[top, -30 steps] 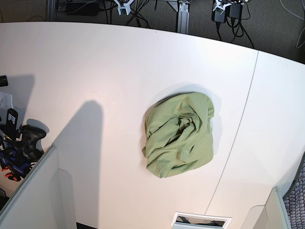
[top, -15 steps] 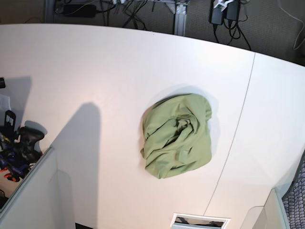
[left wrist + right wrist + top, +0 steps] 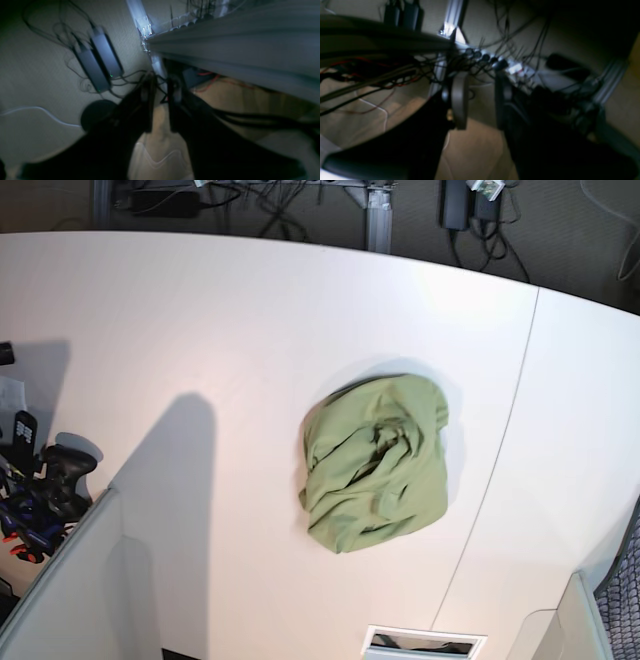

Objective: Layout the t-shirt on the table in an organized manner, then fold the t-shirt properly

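lying seemingly unmoved: bunched t-shirt

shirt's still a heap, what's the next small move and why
Probably bring both arms up over the table toward the shirt. It lies bunched, untouched, just left of the seam, while the left pincer and right pincer hang open and empty by the cables past the table's edge.

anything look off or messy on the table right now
The t-shirt is the odd thing: it lies bunched in a wrinkled heap near the middle of the table, just left of the dark seam in the base view, not spread flat. No spill or damage shows.
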Robot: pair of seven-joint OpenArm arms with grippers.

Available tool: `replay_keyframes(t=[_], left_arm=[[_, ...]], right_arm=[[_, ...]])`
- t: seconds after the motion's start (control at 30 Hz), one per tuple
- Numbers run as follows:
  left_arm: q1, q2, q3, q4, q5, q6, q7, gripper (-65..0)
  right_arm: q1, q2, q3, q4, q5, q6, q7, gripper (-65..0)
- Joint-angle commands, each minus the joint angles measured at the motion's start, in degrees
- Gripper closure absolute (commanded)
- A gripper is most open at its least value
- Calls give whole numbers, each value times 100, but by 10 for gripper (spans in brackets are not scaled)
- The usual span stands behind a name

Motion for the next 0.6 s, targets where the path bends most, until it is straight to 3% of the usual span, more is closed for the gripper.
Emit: replay_keyframes(t=[0.0, 0.1, 0.37, 0.57], left_arm=[[190, -42, -81, 411, -79, -46, 22, -180], [483, -120, -245, 1314, -203, -48, 264, -257], [907, -120, -367, 2933, -205, -46, 713, -258], [907, -118, -369, 3375, -179, -46, 555, -258]], right_arm=[[-170, 96, 15, 302, 46, 42, 55, -184], [-450, 181, 22, 1019, 48, 42, -197, -184], [-802, 289, 61, 2806, 48, 42, -437, -184], [-398, 605, 81, 3888, 52, 22, -433, -185]])
